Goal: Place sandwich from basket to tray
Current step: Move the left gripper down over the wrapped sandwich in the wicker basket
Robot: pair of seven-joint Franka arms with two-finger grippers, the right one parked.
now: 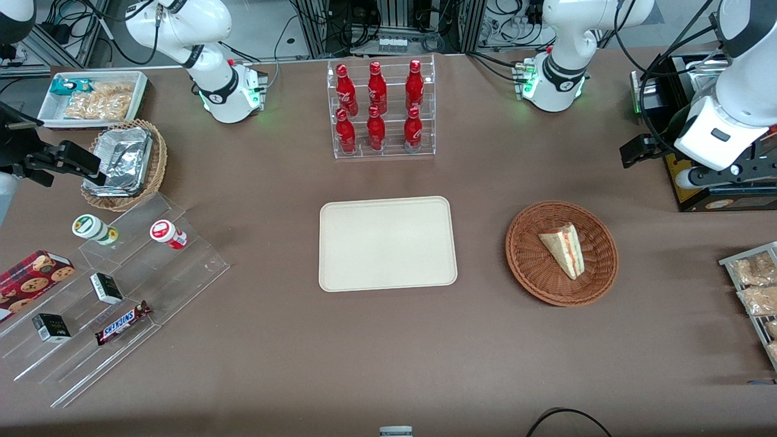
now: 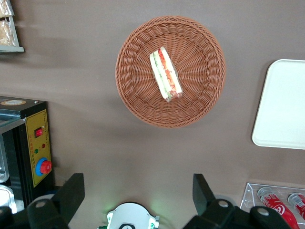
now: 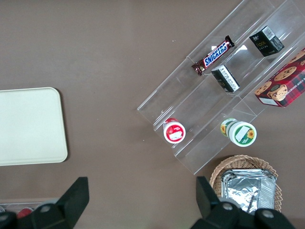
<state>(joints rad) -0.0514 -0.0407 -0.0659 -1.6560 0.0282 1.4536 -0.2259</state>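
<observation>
On the brown table in the front view, the sandwich (image 1: 563, 249) lies inside the round reddish-brown wicker basket (image 1: 528, 260), which sits well apart from the bare cream tray (image 1: 386, 243), toward the working arm's end of the table. The left arm's gripper (image 1: 644, 150) hangs high above the table, farther from the front camera than the basket, so I judge the task is at its very start: the approach to the basket has not yet happened. From the left wrist view, the gripper (image 2: 138, 193) shows its two dark fingers (image 2: 71, 192) spread wide apart with nothing between them, looking down at the basket (image 2: 138, 93) and the sandwich (image 2: 166, 75). The sandwich is a pale bread wedge resting on its side, its cut edge showing red, orange and green filling. Next, the gripper likely needs to descend over the wedge and line its fingers across the bread faces. The right wrist view shows a large part of the tray (image 3: 29, 126).
</observation>
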